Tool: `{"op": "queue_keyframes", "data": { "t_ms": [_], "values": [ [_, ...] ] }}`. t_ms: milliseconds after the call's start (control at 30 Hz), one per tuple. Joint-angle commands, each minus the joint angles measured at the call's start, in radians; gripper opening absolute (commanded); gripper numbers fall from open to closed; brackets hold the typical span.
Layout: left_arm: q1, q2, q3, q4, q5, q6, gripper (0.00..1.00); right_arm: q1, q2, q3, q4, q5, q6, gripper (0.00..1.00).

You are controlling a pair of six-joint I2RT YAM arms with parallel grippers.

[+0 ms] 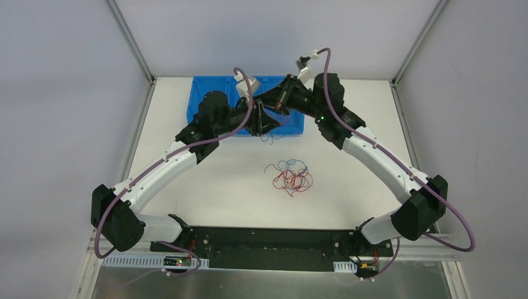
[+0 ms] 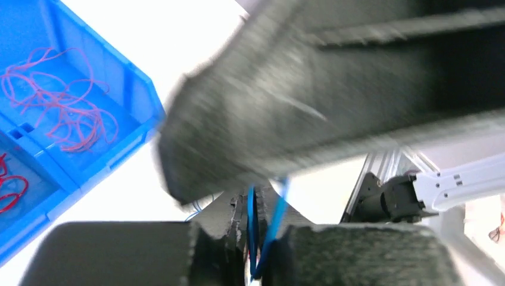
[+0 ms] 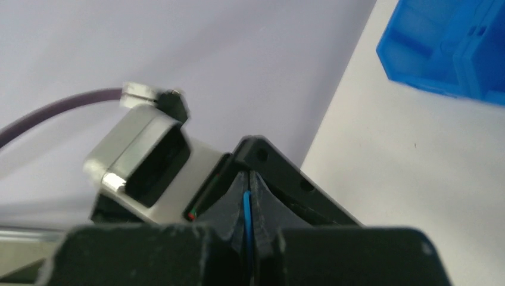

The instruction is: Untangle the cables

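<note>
Left pincer (image 2: 255, 232), right pincer (image 3: 249, 187), one cable (image 3: 247, 208)

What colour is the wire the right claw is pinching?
Blue wire, clearest in the right wrist view.

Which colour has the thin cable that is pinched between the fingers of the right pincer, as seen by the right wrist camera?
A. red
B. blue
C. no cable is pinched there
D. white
B: in the right wrist view, a hair-thin blue cable runs straight up through the narrow slit between the closed fingers of the right pincer.
</note>
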Motion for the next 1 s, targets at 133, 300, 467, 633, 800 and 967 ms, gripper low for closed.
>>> {"op": "queue_keyframes", "data": {
  "t_ms": [133, 300, 467, 633, 800, 967],
  "values": [
    [0.079, -0.119, 0.0, -0.11, 0.11, 0.035, 0.0, -0.137, -0.02, 0.05, -0.019, -0.045, -0.072, 0.38],
    [0.307, -0.09, 0.052, -0.267, 0.145, 0.085, 0.0, -0.217, -0.043, 0.038, -0.093, -0.137, -0.156, 0.88],
    [0.482, 0.08, 0.235, -0.482, 0.043, 0.264, 0.0, -0.271, -0.084, 0.007, -0.241, -0.225, -0.34, 0.95],
    [0.582, 0.312, 0.424, -0.519, -0.142, 0.335, 0.0, -0.303, -0.138, -0.092, -0.36, -0.257, -0.442, 0.96],
    [0.592, 0.568, 0.615, -0.535, -0.218, 0.411, 0.12, -0.314, -0.168, -0.152, -0.4, -0.274, -0.491, 0.96],
    [0.596, 0.655, 0.762, -0.562, -0.132, 0.426, 0.93, -0.316, -0.132, -0.145, -0.616, -0.27, -0.708, 0.95]
  ]
}}
